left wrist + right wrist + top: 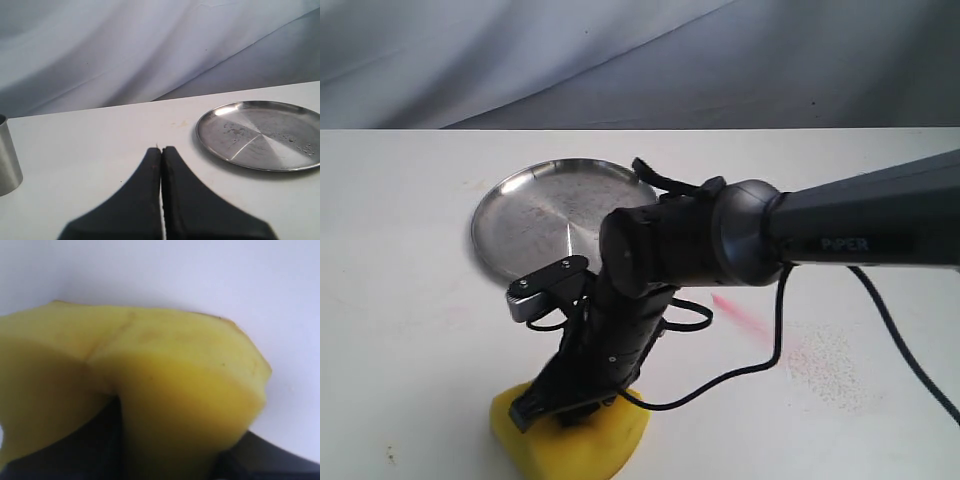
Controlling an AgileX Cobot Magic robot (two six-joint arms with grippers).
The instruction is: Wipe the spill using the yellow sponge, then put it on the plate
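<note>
The right arm (860, 225) reaches in from the right of the exterior view, crosses the middle and bends down toward the near edge of the white bench (400, 350). Its right pincer (565, 405) is clenched on the sponge (590, 445), gripping it from above. The sponge sits low at the near edge, left of centre, with its underside against the bench as far as the exterior view shows. In the right wrist view the sponge (175, 390) fills most of the picture. It is squeezed so that it bulges, with a crease running down its middle, and only dark bits of the pincer show beneath it.

The plate (550, 215) lies flat on the bench beyond the sponge and apart from it, partly hidden behind the arm's wrist. A small wrist camera (545, 288) juts out over the plate's near rim. A black cable (760, 365) loops from the arm across the bench. To the right of the arm a thin pink streak (740, 315) marks the bench, and a patch of fine reddish specks (830, 365) lies further right.

The left pincer (161, 150) is clenched on nothing, its two dark fingers (145, 200) pressed together. It hovers above bare bench (90, 145). Its view shows the plate (260, 135) ahead and to one side, its brushed face carrying dull smudges. A metal cup (7, 160) stands upright at the opposite edge of that picture. Grey cloth (620, 60) hangs behind the bench.
</note>
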